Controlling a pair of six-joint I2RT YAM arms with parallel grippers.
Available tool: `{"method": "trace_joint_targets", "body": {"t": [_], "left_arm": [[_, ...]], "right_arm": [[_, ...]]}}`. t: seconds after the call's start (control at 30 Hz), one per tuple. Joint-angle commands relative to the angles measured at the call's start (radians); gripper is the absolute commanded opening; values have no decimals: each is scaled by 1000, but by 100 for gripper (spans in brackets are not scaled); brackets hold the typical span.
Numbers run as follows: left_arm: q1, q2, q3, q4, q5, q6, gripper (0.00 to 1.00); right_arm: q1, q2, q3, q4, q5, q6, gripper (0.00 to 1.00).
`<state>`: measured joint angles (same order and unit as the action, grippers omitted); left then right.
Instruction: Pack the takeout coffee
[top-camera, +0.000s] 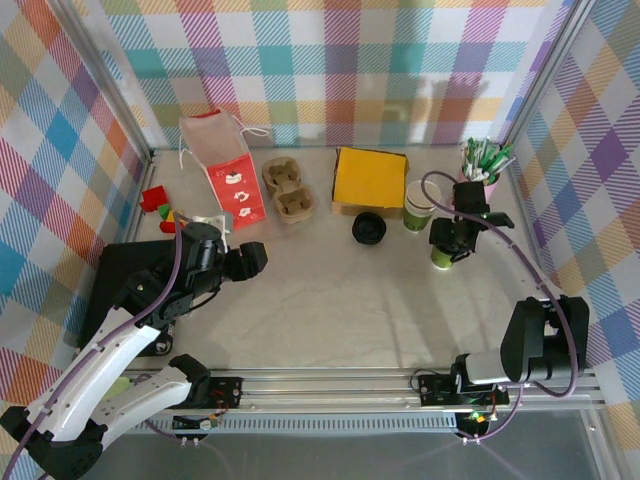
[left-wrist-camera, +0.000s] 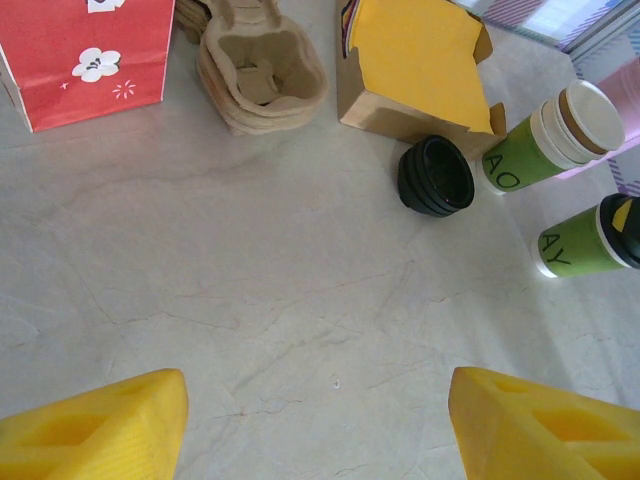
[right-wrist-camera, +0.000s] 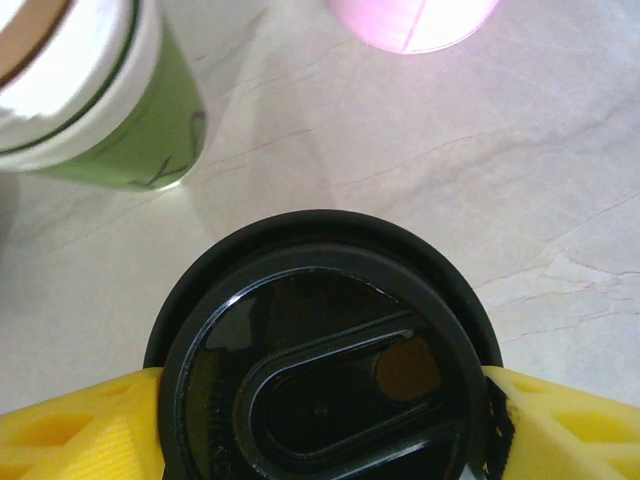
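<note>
Top external: shows the right pincer (top-camera: 447, 243) set on the takeout coffee (top-camera: 440, 259), a green paper cup capped with a black lid (right-wrist-camera: 320, 360), standing upright on the pale table (top-camera: 330, 300) directly under that pincer. Right wrist: looks straight down on the lid, with yellow fingers (right-wrist-camera: 70, 435) on either side of it, spread wide open. Puts another green cup (top-camera: 421, 205), white-rimmed, just beyond that pincer and a little to its left, apart from the lidded one; puts a pink cup of pens (top-camera: 480, 168) farther beyond, slightly to its right. Places a stack of black lids (top-camera: 368, 229) off to the pincer's left, with a brown box under a yellow flap (top-camera: 370, 178) beyond that stack. Top external again: finds the left pincer (top-camera: 252, 258) hanging over bare table, with the coffee well apart, far off to its right. Left wrist: confirms jaws standing open, yellow fingers (left-wrist-camera: 100, 425) wide apart with nothing between them but tabletop. Sets a red paper bag (top-camera: 235, 185) beyond the left pincer, and a brown cardboard cup carrier (top-camera: 288, 190) beyond and slightly right of it, near the bag. Shows small red and green blocks (top-camera: 158, 203) beyond and to its left, and a black mat (top-camera: 115, 285) under the left arm behind it.
</note>
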<state>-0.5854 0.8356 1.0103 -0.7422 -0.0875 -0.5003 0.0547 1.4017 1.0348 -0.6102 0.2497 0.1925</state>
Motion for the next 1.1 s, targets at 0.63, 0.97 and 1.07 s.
{"method": "trace_joint_targets", "body": {"t": [0.63,0.97,1.07], "left_arm": [[9,170,21,81,30,-16,68],[-11,547,162,172,-133,-120,62],[-11,657,220,204,-173,-144,62]], "right_arm": [[-55,-102,204,-138,-56,-24,90],[-56,-356,181,-147,-394,94,96],[-56,-407,131,-96,-532,134,99]]}}
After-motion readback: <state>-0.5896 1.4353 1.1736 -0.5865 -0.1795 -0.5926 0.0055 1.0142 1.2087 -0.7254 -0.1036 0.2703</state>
